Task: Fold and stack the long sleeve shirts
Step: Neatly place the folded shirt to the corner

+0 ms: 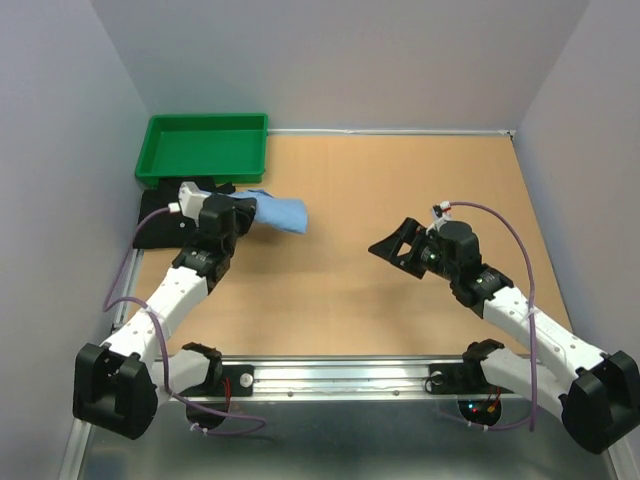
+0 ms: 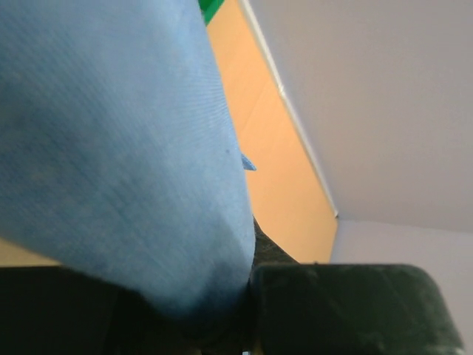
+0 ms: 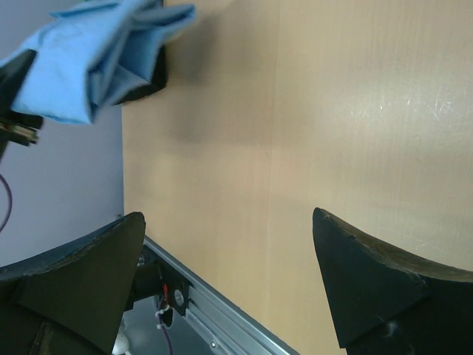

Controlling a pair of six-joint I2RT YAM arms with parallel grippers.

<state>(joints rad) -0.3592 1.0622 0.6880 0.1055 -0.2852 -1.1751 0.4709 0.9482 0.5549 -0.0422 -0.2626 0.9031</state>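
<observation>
1. Your light blue shirt (image 1: 282, 213), left of centre in the top view, is plain, with a fine even weave up close.
2. The black shirt (image 1: 158, 228) at the left edge is solid black.
3. The tray (image 1: 203, 147), upper left, is bright green.
4. Your table (image 1: 400, 310) is tan with faint wood grain.
5. The left arm (image 1: 175, 295) and right arm (image 1: 525, 320) are white with black joints.
6. The cable (image 1: 510, 230) is purple.
</observation>
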